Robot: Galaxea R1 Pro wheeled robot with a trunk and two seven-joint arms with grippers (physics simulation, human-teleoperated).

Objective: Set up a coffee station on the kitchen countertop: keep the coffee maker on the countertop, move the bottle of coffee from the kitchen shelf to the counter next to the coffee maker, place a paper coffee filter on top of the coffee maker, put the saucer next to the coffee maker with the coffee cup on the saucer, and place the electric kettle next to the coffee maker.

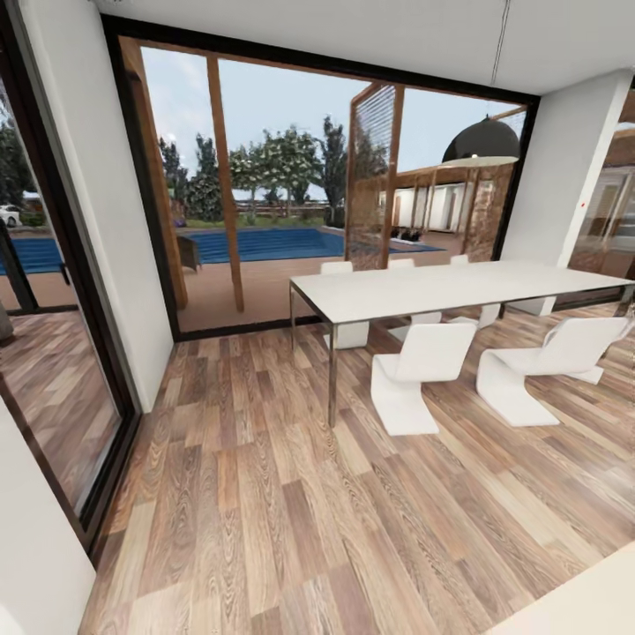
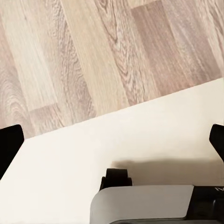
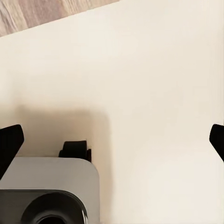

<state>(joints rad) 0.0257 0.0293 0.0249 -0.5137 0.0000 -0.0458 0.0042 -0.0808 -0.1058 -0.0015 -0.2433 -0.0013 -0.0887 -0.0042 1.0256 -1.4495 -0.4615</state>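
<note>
Head view is showing a dining table [image 1: 459, 287] and chairs [image 1: 422, 375]; no coffee things here. Both grippers [image 2: 112, 140] [image 3: 112, 140] are hanging apart, empty. I'm not risking clipping the table while turning.

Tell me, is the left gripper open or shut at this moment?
Open. In the left wrist view, the left gripper has its two dark fingertips far apart at opposite edges, with nothing between them.

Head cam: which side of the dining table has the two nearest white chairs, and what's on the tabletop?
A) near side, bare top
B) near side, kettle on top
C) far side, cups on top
A: two white chairs stand on the near side of the dining table, whose top looks bare.
</note>
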